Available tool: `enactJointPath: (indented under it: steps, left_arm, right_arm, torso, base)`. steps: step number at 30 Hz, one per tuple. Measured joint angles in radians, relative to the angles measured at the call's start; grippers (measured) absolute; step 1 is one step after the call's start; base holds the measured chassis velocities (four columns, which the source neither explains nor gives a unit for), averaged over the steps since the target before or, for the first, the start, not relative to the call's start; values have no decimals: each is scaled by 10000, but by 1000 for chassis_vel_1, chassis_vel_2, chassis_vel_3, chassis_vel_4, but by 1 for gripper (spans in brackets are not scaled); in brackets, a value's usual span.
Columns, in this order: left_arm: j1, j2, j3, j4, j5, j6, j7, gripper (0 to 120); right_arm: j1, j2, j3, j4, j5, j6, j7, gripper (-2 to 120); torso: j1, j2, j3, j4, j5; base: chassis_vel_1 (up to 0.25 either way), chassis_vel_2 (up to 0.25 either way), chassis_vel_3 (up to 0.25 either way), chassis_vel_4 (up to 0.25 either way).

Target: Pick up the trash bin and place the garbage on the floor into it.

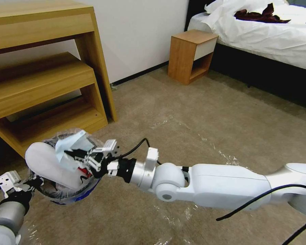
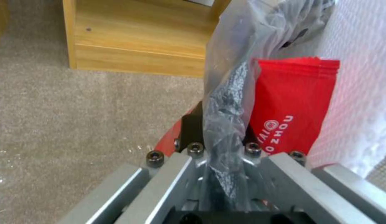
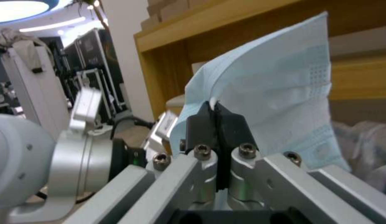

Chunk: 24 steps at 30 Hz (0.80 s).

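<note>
Right wrist view shows right gripper [image 3: 218,124] fingers clamping blue mask [image 3: 276,93]; left gripper [image 2: 220,149] pinches trash bin [image 1: 71,194] liner.

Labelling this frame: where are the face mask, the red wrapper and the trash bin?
face mask [image 3: 276,90], right wrist view, pleated middle.
red wrapper [image 2: 290,105], left wrist view, printed face.
trash bin [image 1: 74,197], head view, outer wall.
</note>
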Motion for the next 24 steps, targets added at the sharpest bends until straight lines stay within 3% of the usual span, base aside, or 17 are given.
enactJointPath:
  steps: [24]
  left_arm:
    - [-29, 11, 8, -89, -58, -61, 48, 1]
  right_arm:
    - [292, 1647, -737, -1915, -467, -180, 67, 0]
  torso:
    - [0, 0, 0, 0, 0]
  base:
    - [0, 0, 0, 0]
